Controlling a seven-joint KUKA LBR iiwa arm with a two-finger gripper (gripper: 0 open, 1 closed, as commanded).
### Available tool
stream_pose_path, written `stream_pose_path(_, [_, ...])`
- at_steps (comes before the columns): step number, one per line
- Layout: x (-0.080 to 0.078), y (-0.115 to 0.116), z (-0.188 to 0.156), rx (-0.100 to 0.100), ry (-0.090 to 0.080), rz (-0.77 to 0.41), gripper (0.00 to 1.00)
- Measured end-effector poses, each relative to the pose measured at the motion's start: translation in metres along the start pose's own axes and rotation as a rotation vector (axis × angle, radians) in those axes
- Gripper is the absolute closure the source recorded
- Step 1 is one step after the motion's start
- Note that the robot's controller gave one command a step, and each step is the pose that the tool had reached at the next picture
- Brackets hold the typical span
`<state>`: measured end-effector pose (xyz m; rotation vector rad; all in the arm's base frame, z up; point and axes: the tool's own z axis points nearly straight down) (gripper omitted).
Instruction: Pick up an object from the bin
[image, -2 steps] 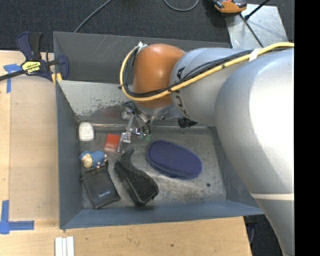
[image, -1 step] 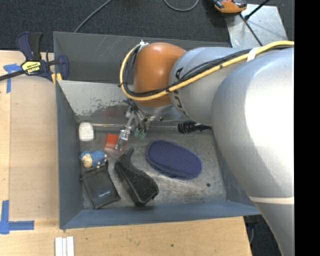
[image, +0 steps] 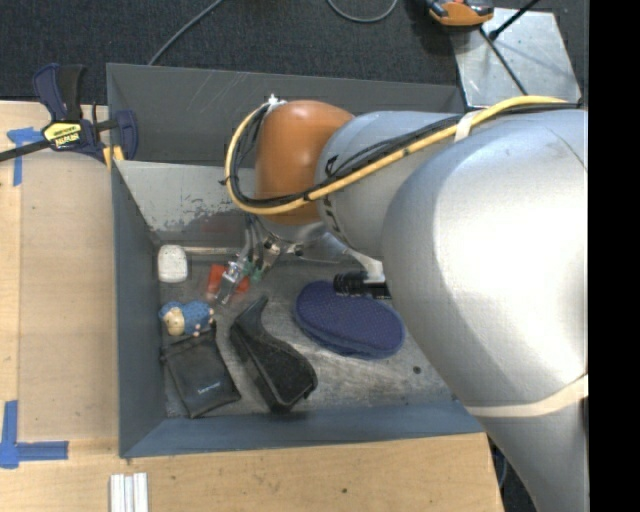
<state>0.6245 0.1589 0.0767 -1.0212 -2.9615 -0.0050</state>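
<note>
Orange-red little piece (image: 216, 282) is our best guess for the target, since it's what sits closest to the jaws. Everything below is placed relative to the blue oval pad (image: 350, 322).

Biggest first: the grey arm (image: 480, 250) comes in over the right side of the pad, and its orange cover (image: 295, 150) sits above the pad. The grey bin (image: 135, 330) wraps around the lot. Then there's the pad itself, lying flat on the bin floor.

Just left of the pad is a long black case (image: 270, 362), lying on a slant. Past that, farther left and lower, there's a flat black pouch (image: 203, 380). A white lump (image: 172, 262) lies well off to the pad's upper left, and a small blue-and-tan thing (image: 182, 318) sits straight left of the pad, beyond the case.

The orange-red piece is up and left of the pad, between it and the white lump. The jaws hang just on the pad's side of it, so we reckon the piece lies a touch left of them. Its long axis is too small for us to call. Honestly, we can't tell if the jaws are spread or pressed together.
</note>
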Motion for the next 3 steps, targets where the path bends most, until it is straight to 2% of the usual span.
stream_pose_path(1, [0.010,-0.002,0.002,-0.008,-0.015,0.057,0.00])
stream_pose_path(2, [0.007,-0.001,-0.001,-0.013,-0.025,0.057,1.00])
stream_pose_path(3, [0.006,0.000,-0.102,-0.009,-0.016,0.054,1.00])
